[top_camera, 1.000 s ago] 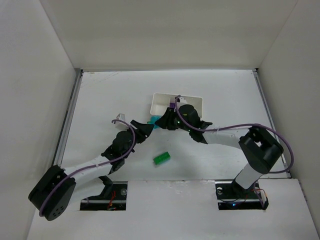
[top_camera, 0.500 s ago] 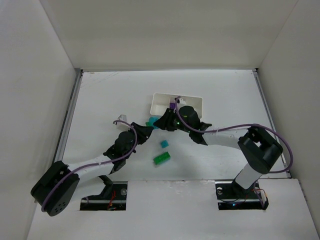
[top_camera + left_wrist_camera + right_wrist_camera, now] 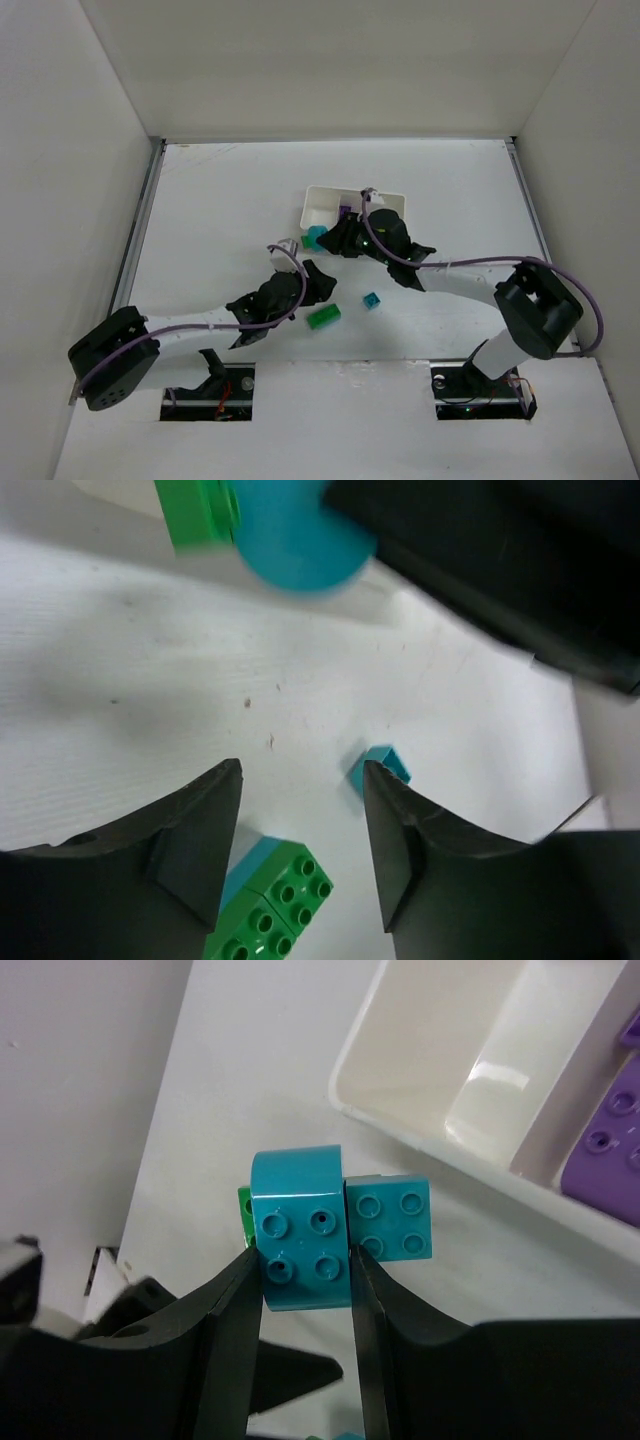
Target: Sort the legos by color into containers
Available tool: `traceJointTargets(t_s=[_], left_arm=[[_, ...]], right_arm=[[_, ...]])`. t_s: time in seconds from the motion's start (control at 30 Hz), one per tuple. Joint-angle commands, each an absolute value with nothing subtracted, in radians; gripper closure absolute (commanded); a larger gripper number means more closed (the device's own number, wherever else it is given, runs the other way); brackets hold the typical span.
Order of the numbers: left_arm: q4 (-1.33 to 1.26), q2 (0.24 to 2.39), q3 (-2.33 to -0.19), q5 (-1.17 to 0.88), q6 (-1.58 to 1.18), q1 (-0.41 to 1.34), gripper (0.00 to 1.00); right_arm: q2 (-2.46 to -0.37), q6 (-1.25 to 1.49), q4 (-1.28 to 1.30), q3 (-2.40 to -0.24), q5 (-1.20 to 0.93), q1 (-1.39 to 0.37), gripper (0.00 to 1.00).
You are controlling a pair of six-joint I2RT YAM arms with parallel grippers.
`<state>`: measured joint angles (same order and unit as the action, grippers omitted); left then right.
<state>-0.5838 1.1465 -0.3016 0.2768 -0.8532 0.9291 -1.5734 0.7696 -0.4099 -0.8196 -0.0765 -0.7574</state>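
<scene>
My right gripper (image 3: 300, 1270) is shut on a rounded teal brick (image 3: 300, 1230), held above the table just in front of the tray's left end. A square teal brick (image 3: 390, 1218) and a green brick (image 3: 243, 1220) cling to it. In the top view this gripper (image 3: 327, 240) holds the teal cluster (image 3: 316, 238) by the white tray (image 3: 322, 198). Purple bricks (image 3: 610, 1130) lie in a tray compartment (image 3: 345, 212). My left gripper (image 3: 302, 780) is open and empty over the table, just behind a green brick (image 3: 265, 905) with a cyan piece joined to it. A small cyan brick (image 3: 380, 767) lies beyond its right finger.
In the top view the green brick (image 3: 323, 317) and the small cyan brick (image 3: 372, 300) lie on the table in front of the tray, near my left gripper (image 3: 316, 284). The tray's left compartment (image 3: 440, 1060) holds nothing visible. White walls enclose the table.
My left arm has swung right and now sits just behind the green brick. A small cyan brick appeared on the table and has moved right. My right gripper shifted slightly right with the teal cluster.
</scene>
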Motion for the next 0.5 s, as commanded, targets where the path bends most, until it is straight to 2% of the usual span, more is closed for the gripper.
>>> traceJointTargets(t_s=[0.0,0.27,0.47], left_arm=[[-0.54,1.173,-0.383,0.34,-0.715,1.007,0.49],[-0.509,1.328,-0.57,0.371,-0.459,1.151,0.42],[-0.477,1.515,-0.702,0.321,-0.266,1.19,0.38]], right_arm=[[-1.479,0.721,-0.425,-0.821,0.011,-0.733,0.7],[-1.29,0.706,-0.4,-0.703,0.15,-0.636,0.71],[-1.187,0.715,-0.4,-0.627,0.144,-0.538,0.7]])
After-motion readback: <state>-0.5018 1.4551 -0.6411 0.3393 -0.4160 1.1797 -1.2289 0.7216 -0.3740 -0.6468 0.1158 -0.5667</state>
